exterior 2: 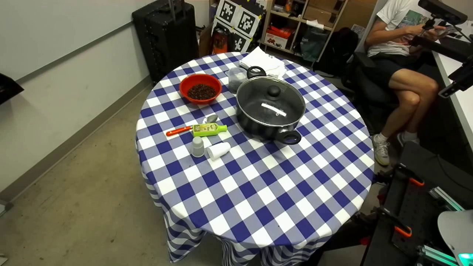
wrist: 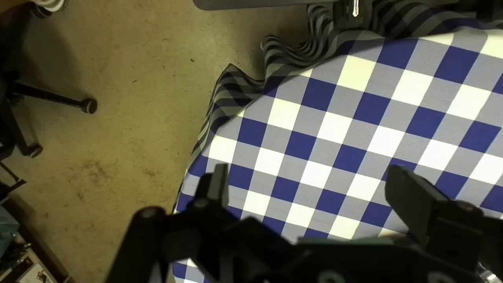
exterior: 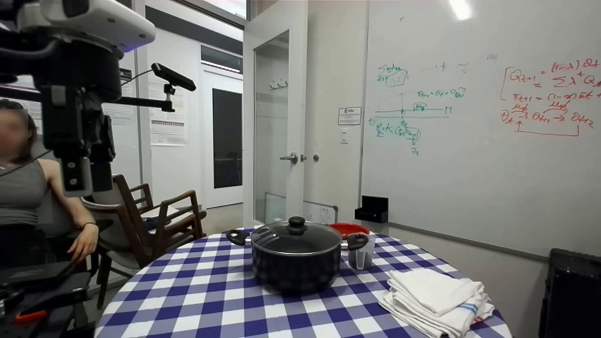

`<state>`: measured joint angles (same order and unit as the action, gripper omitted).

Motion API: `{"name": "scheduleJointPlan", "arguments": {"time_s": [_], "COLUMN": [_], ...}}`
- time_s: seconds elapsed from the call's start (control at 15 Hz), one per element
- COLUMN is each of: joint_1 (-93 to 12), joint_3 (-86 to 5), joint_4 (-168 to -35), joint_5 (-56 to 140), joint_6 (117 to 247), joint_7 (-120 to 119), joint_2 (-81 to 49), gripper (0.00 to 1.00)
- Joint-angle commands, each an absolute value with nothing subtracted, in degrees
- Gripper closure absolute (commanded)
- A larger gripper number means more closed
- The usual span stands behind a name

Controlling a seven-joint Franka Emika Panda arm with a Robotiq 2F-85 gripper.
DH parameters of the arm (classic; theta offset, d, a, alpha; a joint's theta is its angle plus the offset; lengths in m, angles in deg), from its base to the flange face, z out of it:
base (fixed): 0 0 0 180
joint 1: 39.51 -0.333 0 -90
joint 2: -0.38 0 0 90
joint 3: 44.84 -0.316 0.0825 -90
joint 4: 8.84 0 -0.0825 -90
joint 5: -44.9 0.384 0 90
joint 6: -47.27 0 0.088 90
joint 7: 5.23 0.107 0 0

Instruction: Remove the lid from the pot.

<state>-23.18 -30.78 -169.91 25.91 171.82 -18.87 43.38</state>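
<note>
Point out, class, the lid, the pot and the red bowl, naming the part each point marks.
Lid (exterior 2: 271, 100): in an exterior view, on its dark top.
Pot (exterior: 296, 272): in an exterior view, on its black side wall.
Red bowl (exterior 2: 200, 79): in an exterior view, on its inner wall.

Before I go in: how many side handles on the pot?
2: in an exterior view, one side handle sits in front of the clear cup, the other opposite it on the pot. Neither exterior view shows another.
</note>
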Motion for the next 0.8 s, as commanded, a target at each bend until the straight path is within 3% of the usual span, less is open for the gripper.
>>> {"name": "scheduleJointPlan", "arguments": {"time_s": [0.0, 0.73], "joint_1": [-23.3, -34.6], "joint_3": [-31.3, -36.4], "joint_4": [-168.8, -148.4], "joint_5": [26.1, 34.4], "joint_6": [172.1, 185.7], "joint_7": [-17.8, -17.5], "joint_2": [41.6, 13.1], "gripper": [0.0, 0.0]}}
